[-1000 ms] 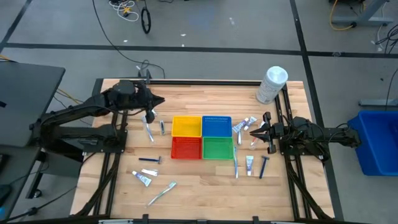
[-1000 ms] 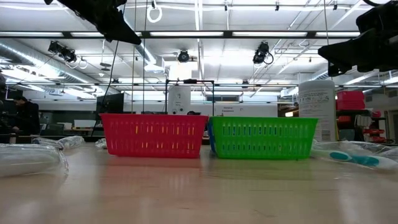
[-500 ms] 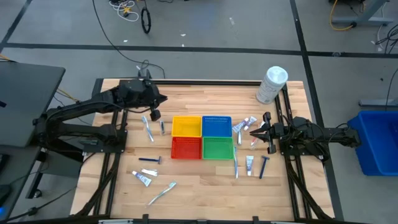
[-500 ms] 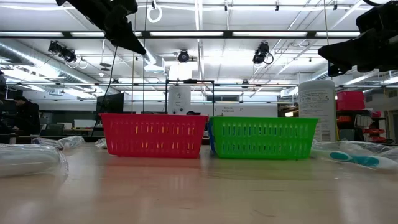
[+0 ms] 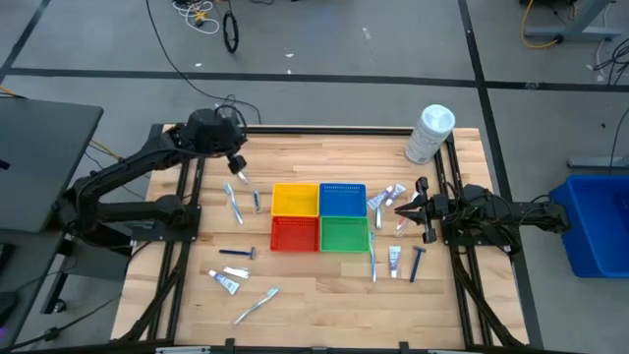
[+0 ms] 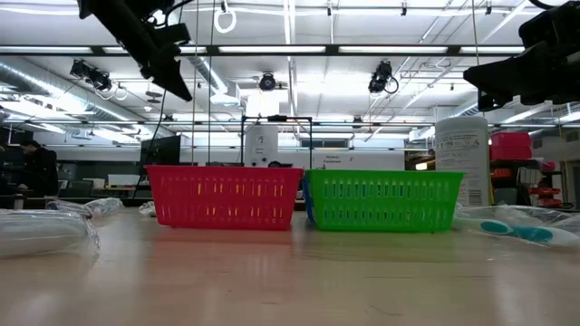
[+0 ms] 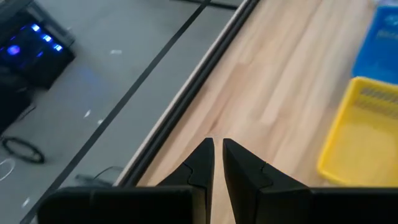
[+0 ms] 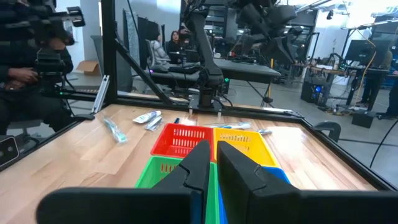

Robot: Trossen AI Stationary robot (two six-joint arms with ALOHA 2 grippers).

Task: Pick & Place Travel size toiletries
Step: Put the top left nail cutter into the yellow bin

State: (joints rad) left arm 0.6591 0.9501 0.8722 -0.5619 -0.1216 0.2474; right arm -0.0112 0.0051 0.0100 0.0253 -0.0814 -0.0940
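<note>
Below left claw (image 5: 239, 178), clenched empty: toothbrush (image 5: 235, 204); right claw (image 5: 400, 207) clenched beside tubes (image 5: 386, 195).

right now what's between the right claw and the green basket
In the high view, a few toiletries lie between the right claw and the green basket; otherwise bare wood.

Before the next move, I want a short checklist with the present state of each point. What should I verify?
1. Left end effector empty, fingers nearly together: ok.
2. Right end effector empty, waiting beside the green basket: ok.
3. Yellow basket free to receive items: ok, looks empty.
4. Toiletries reachable: ok, a tube and a razor lie loose on the table.
5. White container clear of both arms: ok.
6. Red basket contents: cannot tell.
</note>
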